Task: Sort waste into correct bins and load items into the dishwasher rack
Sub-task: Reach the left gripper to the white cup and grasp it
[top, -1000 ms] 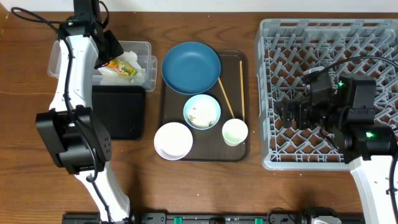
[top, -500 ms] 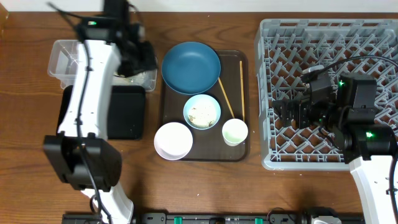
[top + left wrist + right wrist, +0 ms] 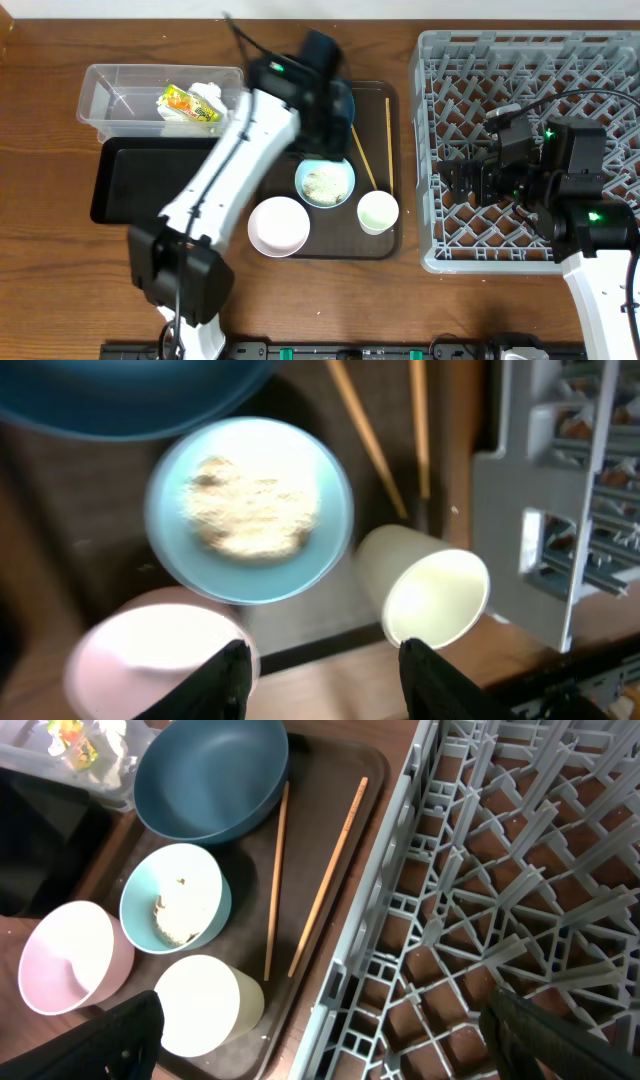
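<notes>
My left gripper (image 3: 322, 118) (image 3: 330, 682) is open and empty, hovering over the brown tray above the dark blue plate (image 3: 340, 100) and the light blue bowl (image 3: 325, 183) (image 3: 250, 510), which holds whitish food scraps. The white bowl (image 3: 279, 226) (image 3: 140, 660), small white cup (image 3: 378, 212) (image 3: 436, 596) and chopsticks (image 3: 388, 130) (image 3: 330, 880) also lie on the tray. The clear tub (image 3: 110, 95) holds the snack wrapper (image 3: 185, 103) and tissue (image 3: 208, 95). The black tray (image 3: 140, 185) is empty. My right gripper (image 3: 457, 185) (image 3: 345, 1042) is open, empty, above the grey dishwasher rack (image 3: 530, 60) (image 3: 520, 870).
The dark brown serving tray (image 3: 390, 240) lies between the bins and the rack. My left arm (image 3: 215, 190) stretches diagonally over the black tray and the serving tray's left edge. Bare wooden table (image 3: 340, 300) runs along the front.
My left arm has swung right from over the clear tub to above the serving tray. The wrapper and tissue stay in the tub. The right arm has not moved.
</notes>
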You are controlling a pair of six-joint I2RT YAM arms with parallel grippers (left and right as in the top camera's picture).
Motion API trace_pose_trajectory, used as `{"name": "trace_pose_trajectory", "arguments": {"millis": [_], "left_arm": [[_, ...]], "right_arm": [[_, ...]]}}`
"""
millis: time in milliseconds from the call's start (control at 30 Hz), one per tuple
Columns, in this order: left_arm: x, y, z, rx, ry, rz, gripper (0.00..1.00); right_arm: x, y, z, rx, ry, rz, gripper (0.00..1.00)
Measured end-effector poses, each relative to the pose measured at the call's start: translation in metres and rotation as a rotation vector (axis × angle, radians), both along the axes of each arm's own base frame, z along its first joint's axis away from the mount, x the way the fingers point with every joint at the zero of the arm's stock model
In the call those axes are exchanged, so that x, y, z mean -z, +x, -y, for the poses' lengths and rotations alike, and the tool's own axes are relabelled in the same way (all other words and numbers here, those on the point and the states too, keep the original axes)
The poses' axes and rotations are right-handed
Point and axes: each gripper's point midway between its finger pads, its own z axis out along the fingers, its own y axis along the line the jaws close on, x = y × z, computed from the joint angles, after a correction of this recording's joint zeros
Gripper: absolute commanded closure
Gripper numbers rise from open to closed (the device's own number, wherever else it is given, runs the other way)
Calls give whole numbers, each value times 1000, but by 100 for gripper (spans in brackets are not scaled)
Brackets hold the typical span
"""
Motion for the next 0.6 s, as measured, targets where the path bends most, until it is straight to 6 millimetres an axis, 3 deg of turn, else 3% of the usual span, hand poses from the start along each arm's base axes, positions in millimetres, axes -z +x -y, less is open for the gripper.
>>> {"name": "trace_pose_trajectory", "arguments": {"millis": [100,267,467,600], "left_arm": [[20,-16,19,22,14,-21,49],[48,-37,32,42,60,-42,49],[68,-52,51,89,71,-17,49],[79,-58,49,90,116,-8,50]], "right_arm": [[0,0,0,0,1,-1,1],[0,0,0,4,4,-4,1],[0,0,0,10,10,-8,1],[1,-2,0,21,19,-22,1]]}}
